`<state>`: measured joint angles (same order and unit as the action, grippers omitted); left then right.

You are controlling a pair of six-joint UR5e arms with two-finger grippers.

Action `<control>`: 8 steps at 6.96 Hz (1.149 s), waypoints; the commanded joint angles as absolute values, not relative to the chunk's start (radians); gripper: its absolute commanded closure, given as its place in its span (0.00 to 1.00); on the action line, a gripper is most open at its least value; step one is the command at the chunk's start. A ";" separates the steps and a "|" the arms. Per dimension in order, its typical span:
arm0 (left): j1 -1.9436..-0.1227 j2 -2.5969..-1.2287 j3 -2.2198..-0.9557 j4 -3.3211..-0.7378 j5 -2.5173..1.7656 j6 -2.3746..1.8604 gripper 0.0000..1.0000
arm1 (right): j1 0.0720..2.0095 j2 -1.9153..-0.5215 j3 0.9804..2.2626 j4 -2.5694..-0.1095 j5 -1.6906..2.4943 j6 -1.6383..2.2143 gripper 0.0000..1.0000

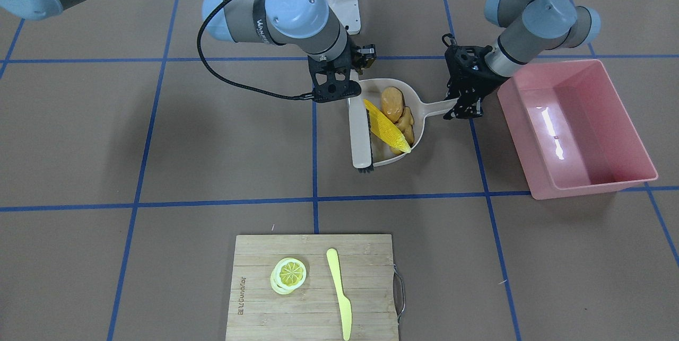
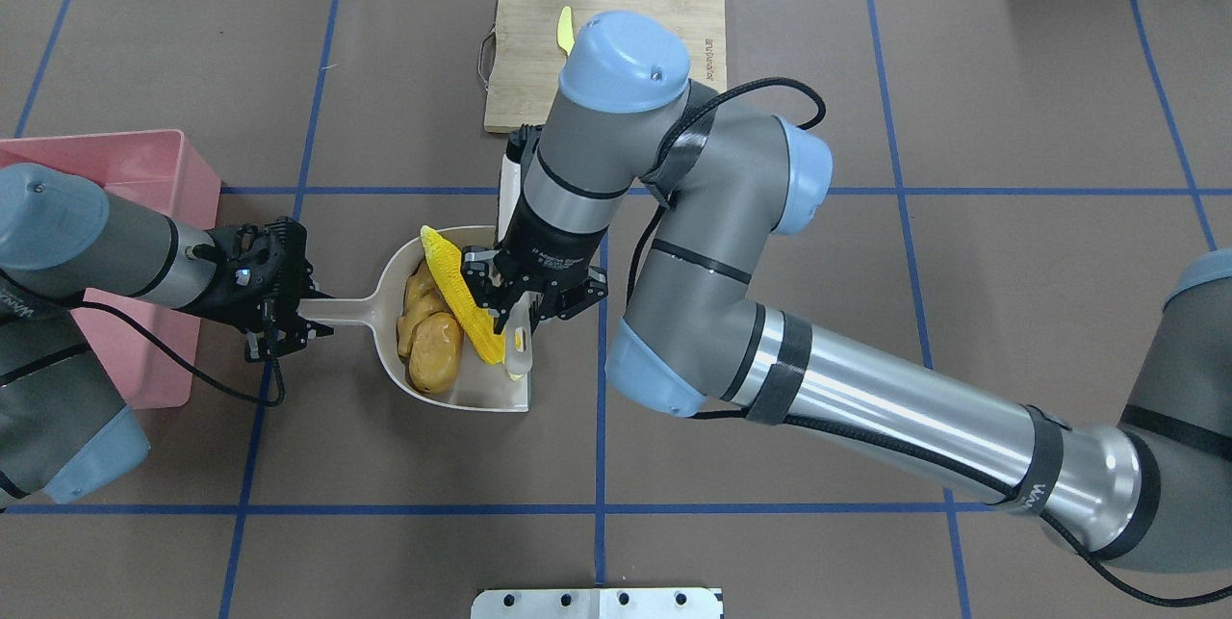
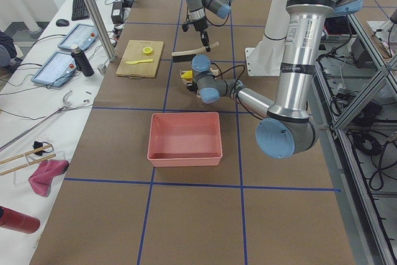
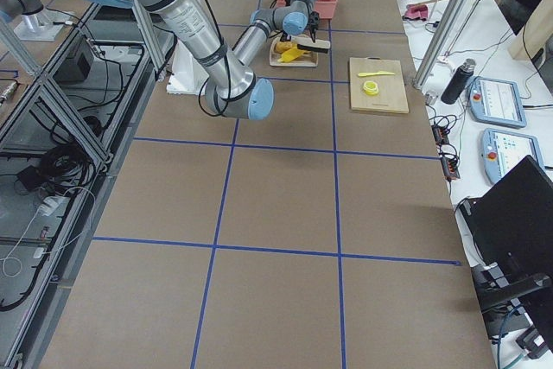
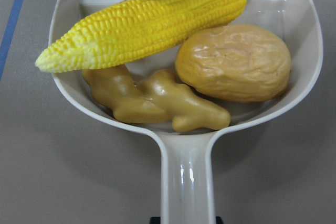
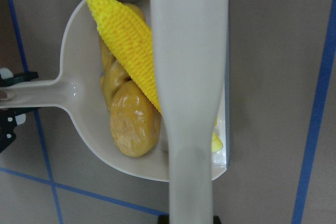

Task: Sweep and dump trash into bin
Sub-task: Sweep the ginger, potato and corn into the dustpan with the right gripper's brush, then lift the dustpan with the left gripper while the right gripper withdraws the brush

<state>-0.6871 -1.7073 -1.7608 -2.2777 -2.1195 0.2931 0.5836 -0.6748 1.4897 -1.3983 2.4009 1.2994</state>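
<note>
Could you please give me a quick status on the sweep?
Left tool shut on dustpan handle, right tool shut on brush. Corn, potato, ginger all in dustpan. Nothing in bin yet.

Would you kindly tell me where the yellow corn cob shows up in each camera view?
Front-facing: corn cob at centre, right of the brush.
Overhead: corn cob centre-left.
Exterior left: corn cob a small yellow patch, upper centre.
Exterior right: corn cob top centre, below the pink bin.
Left wrist: corn cob across the top.
Right wrist: corn cob upper left, partly behind the brush.
Shared landmark: the beige dustpan holding it.
</note>
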 commanded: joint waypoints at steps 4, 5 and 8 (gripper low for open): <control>-0.689 -1.707 -1.761 -2.281 -2.118 0.276 1.00 | 0.852 -0.872 1.693 -1.414 2.434 1.191 1.00; -0.689 -1.707 -1.759 -2.283 -2.117 0.278 1.00 | 0.935 -0.959 1.771 -1.505 2.434 1.019 1.00; -0.695 -1.706 -1.767 -2.351 -2.112 0.217 1.00 | 1.048 -1.258 2.035 -1.841 2.350 0.559 1.00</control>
